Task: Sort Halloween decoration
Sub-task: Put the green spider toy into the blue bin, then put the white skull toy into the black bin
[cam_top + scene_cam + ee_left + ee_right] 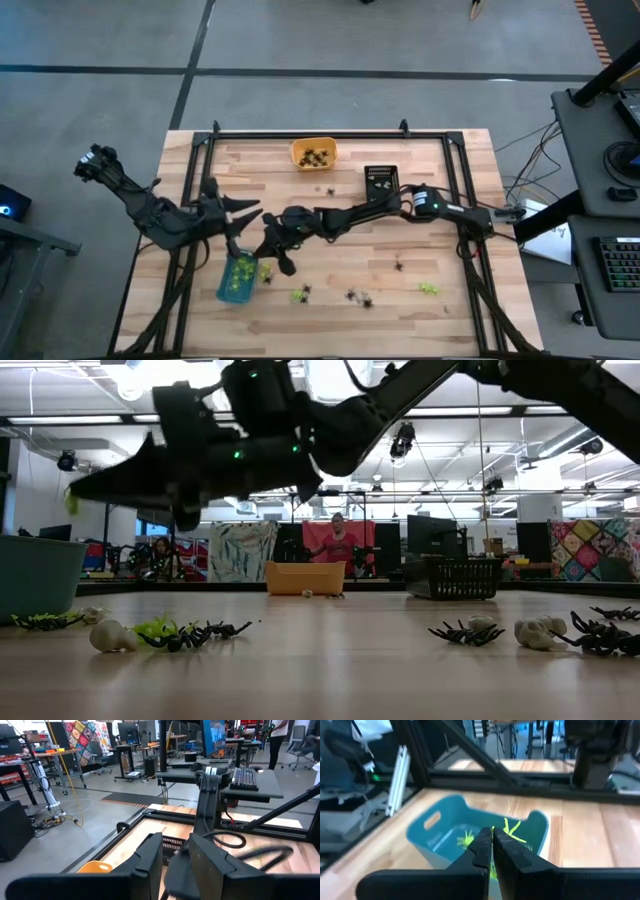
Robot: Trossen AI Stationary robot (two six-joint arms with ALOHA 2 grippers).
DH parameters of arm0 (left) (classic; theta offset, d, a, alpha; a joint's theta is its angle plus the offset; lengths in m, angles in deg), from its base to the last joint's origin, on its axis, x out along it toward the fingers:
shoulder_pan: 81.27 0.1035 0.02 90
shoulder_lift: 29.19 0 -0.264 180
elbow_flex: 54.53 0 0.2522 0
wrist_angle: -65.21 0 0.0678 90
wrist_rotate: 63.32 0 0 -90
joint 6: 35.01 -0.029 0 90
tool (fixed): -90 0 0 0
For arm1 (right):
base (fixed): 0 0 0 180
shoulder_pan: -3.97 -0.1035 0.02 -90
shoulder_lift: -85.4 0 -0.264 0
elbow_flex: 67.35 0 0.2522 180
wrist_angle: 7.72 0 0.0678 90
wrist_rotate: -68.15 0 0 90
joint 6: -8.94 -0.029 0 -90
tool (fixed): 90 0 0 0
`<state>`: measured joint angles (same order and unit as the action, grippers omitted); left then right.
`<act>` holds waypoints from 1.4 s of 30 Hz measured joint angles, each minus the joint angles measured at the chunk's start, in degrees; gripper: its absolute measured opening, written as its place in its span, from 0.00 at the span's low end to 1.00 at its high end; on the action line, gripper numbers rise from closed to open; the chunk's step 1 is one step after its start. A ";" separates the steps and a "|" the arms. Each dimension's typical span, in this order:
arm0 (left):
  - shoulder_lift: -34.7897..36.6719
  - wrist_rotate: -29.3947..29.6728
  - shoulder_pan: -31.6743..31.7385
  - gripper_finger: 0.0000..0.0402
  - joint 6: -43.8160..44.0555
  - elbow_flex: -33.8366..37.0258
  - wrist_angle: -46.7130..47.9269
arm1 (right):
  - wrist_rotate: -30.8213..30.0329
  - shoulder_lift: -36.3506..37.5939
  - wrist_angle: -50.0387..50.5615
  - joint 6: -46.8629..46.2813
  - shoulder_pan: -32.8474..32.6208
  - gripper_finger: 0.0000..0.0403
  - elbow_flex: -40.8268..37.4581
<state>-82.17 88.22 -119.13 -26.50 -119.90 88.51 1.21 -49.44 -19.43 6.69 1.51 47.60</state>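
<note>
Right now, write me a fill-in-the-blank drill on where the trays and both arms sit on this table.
1. The lime-green trinkets lie inside the ____ tray.
2. The orange tray stands at the table's ____ edge, beside the black tray.
3. The right tool hangs over the blue tray with its fingers ____.
4. The left tool hangs just past the blue tray's ____ end.

Missing words: blue; far; shut; far

Only the right gripper hangs above the blue tray (236, 279); spiders (358, 297) and green trinkets (429, 289) scatter right.
</note>
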 joint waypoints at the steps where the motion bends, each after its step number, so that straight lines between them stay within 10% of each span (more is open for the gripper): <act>1: -0.26 -0.01 0.00 0.20 0.00 0.00 -0.01 | 0.17 -0.50 1.26 0.54 -0.08 0.02 0.70; 17: -2.12 0.02 0.02 0.20 1.68 0.00 -0.02 | 1.02 -0.39 9.25 5.30 -1.22 0.13 3.54; 32: -5.33 0.04 0.27 0.20 4.70 0.00 0.44 | 0.91 15.34 49.90 15.72 -1.54 0.13 2.60; 42: -11.30 -2.35 2.26 0.20 10.89 0.00 0.44 | -3.95 27.51 47.41 14.31 -3.25 0.13 -11.24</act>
<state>-93.47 85.87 -116.88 -15.61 -119.90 88.94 -2.74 -21.94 27.98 21.00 -1.74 36.36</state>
